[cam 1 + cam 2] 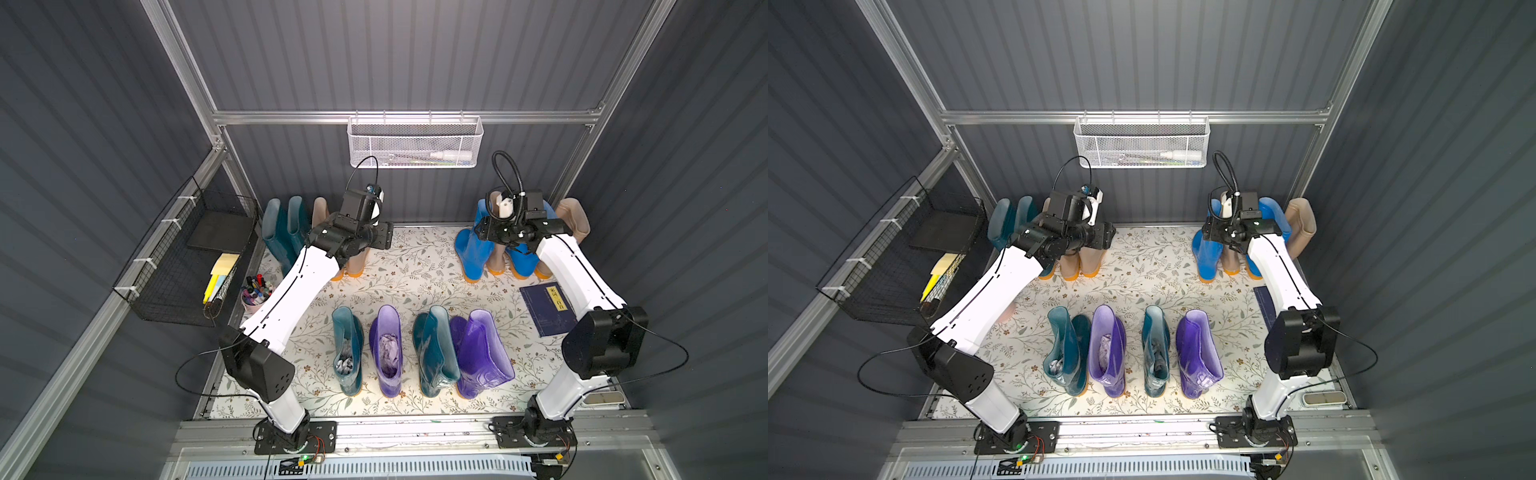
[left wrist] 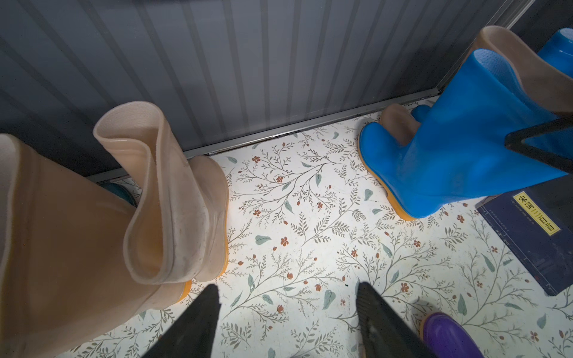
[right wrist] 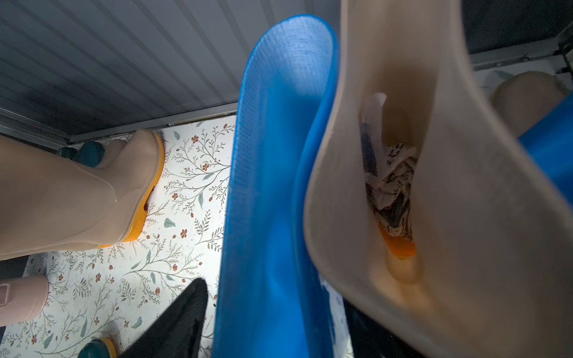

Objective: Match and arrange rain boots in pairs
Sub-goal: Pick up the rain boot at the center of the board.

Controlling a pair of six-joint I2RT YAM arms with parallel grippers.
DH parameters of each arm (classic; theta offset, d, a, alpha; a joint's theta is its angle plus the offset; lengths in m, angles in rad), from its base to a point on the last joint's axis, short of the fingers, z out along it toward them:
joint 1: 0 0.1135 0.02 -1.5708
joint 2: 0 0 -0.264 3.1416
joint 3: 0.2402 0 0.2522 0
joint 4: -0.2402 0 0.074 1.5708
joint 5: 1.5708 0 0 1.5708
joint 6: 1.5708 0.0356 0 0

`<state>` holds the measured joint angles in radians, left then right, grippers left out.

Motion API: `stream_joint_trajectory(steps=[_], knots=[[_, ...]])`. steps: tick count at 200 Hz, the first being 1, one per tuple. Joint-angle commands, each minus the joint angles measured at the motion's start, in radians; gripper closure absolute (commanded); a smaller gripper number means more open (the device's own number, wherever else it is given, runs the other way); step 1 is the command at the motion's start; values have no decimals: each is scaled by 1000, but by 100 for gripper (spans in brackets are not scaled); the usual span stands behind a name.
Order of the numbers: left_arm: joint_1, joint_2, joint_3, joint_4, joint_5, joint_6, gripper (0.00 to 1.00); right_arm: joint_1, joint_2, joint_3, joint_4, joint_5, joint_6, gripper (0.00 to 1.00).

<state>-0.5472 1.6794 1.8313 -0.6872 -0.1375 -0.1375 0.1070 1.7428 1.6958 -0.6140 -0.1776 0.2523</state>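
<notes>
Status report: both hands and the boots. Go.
Left hand open, empty, above floral mat. Right hand straddles shaft of bright blue rubber boot, grip unconfirmed. Beige rubber boot crowds it, tight alongside.

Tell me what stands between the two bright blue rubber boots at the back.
A tall beige rubber boot stands there, between the inner bright blue rubber boot and the outer bright blue rubber boot; both top views show it.

Four boots [image 1: 389,332] in front, eight boots [image 1: 471,253] against back wall [image 1: 432,195]
</notes>
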Motion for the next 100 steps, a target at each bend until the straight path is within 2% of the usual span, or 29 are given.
stream_joint_trajectory(steps=[1, 82, 100], knots=[[4, -30, -15, -15, -10, 14, 28, -6, 15, 41, 2, 11, -22, 32], [5, -26, -19, -18, 0, 18, 28, -5, 5, 59, -5, -17, -28, 64], [4, -27, -20, -18, 1, 21, 28, -5, 16, 73, -12, -34, -28, 78]])
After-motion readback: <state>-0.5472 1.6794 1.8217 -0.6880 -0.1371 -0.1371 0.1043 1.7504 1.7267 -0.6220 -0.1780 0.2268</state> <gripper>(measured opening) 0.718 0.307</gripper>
